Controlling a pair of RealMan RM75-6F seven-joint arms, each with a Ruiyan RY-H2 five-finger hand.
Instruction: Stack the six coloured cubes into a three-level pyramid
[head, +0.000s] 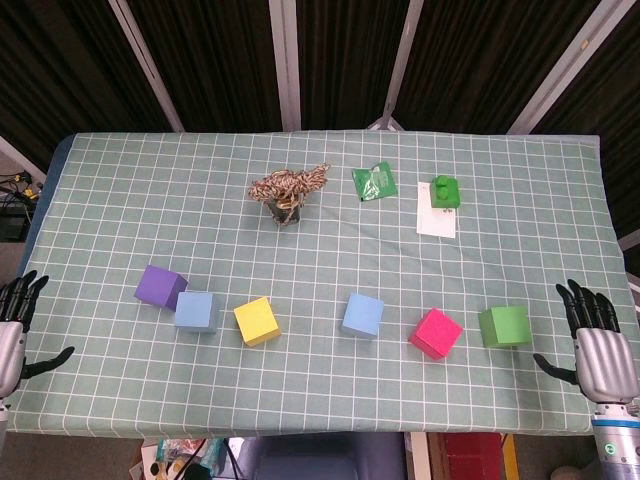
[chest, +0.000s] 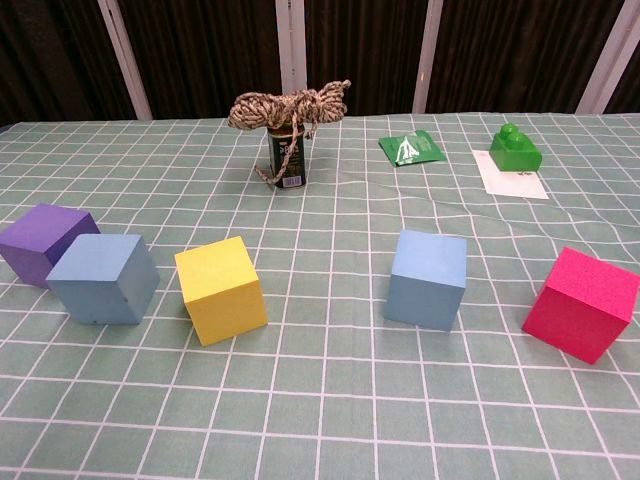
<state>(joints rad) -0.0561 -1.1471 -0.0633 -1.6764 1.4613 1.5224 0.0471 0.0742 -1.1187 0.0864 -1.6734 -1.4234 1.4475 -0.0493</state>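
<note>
Six cubes lie in a loose row across the checked tablecloth (head: 120, 190), none stacked: green cube (head: 504, 326) nearest the empty, spread right hand (head: 596, 345), purple cube (head: 160, 287) nearest the empty, spread left hand (head: 14, 330).

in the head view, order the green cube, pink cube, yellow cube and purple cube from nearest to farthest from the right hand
Measured from the right hand at the table's right edge:
1. green cube, just beside the hand, far right of the row
2. pink cube, next along, right of centre
3. yellow cube, left of centre
4. purple cube, far left end of the row
</note>
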